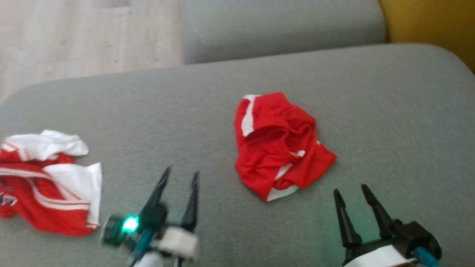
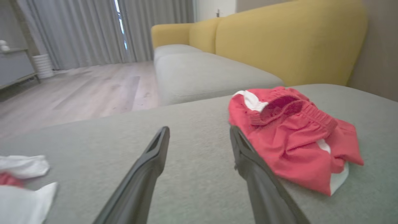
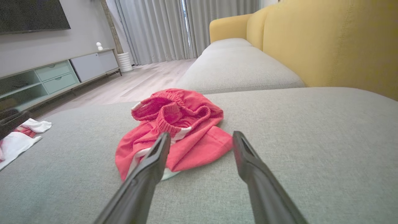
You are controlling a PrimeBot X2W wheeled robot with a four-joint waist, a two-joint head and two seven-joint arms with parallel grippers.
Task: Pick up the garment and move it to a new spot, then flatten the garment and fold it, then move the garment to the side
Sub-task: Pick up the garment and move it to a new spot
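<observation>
Left end effector [image 1: 182,171] and right end effector [image 1: 350,188], head view: both wide open, empty, short of crumpled red garment [image 1: 276,144] on sofa cushion [image 1: 148,111]. Left wrist view: garment lies right, untouched. Right wrist view: garment ahead-left; arms apparently staged for pickup.

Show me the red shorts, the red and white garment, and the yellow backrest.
red shorts [image 1: 278,144]: head view, bunched middle.
red and white garment [image 1: 55,218]: head view, red lower panel.
yellow backrest [image 3: 326,46]: right wrist view, front face.

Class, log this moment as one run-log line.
phase: pre-grasp | red shorts: crumpled on grey cushion | left gripper: jaws open, empty | right gripper: jaws open, empty
</observation>
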